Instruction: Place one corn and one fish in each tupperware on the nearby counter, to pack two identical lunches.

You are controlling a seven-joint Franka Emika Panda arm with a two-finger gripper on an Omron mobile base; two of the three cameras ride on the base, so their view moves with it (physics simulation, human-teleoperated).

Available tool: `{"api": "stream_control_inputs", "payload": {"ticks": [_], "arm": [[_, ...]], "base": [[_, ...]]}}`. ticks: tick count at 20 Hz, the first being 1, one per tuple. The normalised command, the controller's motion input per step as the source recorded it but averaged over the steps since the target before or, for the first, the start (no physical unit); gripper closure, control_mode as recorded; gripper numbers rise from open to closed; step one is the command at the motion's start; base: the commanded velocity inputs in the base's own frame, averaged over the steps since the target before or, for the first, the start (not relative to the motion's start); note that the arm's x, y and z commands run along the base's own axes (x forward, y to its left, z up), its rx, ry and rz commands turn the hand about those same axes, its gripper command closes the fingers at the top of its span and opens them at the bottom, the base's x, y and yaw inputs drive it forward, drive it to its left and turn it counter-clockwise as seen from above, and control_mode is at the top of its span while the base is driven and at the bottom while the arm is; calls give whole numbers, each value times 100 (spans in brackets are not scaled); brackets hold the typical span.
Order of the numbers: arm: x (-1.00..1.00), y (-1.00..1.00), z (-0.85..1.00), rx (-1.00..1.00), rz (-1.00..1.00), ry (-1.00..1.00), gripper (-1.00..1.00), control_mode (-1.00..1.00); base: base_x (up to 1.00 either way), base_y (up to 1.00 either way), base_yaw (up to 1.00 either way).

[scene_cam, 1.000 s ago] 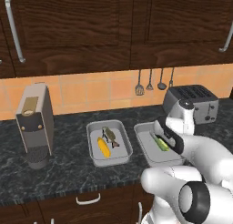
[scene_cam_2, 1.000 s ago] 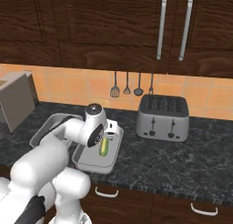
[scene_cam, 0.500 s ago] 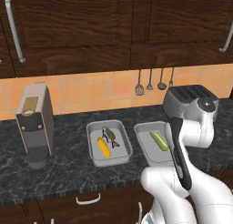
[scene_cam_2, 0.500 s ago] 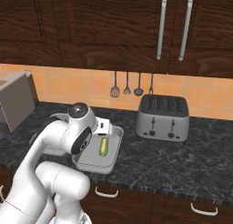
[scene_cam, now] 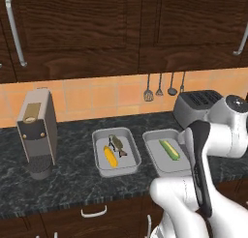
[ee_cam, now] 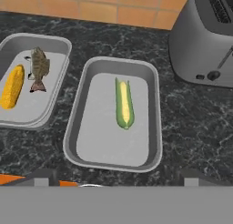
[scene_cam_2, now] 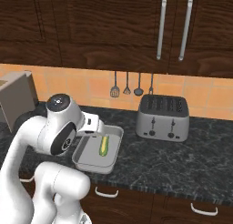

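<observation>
Your gripper (ee_cam: 116,184) is spread wide and carries nothing, looking down from above on the right tupperware (ee_cam: 157,104), where the husked corn (ee_cam: 124,103) lies alone along the middle. The left tupperware (ee_cam: 61,48) on the counter (ee_cam: 191,123) already has the plain corn (ee_cam: 12,86) and the dark fish (ee_cam: 39,66) side by side. One fish is missing from the right tray, and I cannot see the pale one anywhere, so you will probably have to swing or drive to find it. Watch the toaster (ee_cam: 205,41) just beside the right tray: a wide swing could clip it. A slender fish may slip from the fingers, or land across the rim if released off-centre.
</observation>
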Motion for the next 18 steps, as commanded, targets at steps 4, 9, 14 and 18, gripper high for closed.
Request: {"api": "stream_control_inputs", "payload": {"ticks": [4,9,14,18], "arm": [[-55,20,61,0,0,-9,-100,-100],[-25,21,52,-2,0,-12,-100,-100],[-37,4,51,0,0,-8,-100,-100],[-61,0,82,0,0,-15,-100,-100]], "base": [[0,0,0],[0,0,0],[0,0,0],[0,0,0]]}}
